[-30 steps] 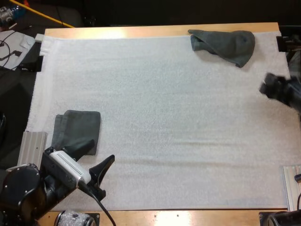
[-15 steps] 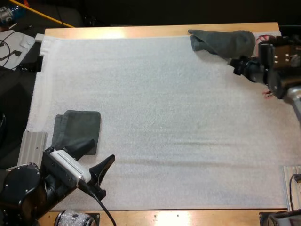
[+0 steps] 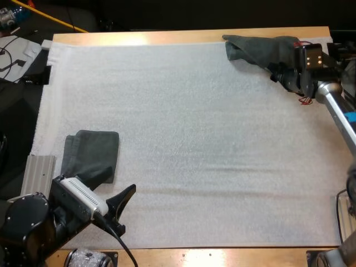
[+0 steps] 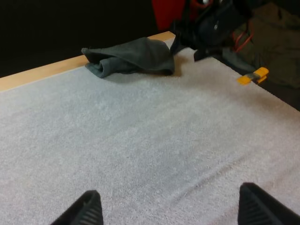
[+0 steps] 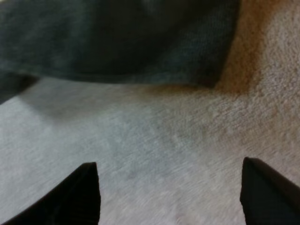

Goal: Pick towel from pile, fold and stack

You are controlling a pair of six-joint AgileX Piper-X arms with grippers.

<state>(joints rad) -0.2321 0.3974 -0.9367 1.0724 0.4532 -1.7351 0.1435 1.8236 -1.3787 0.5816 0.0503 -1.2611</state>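
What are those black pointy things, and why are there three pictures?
They are grippers, pinching claws on two robot arms. One picture looks down over the wooden table from behind the arms; the other two come from cameras riding on each arm. On the white mat lie a folded towel, close to the left gripper, and a crumpled towel at the far side. The right gripper hangs at the crumpled towel's edge. Both grippers are open and hold nothing.

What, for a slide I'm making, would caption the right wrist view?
Open right claw over the white mat, just short of the crumpled towel.
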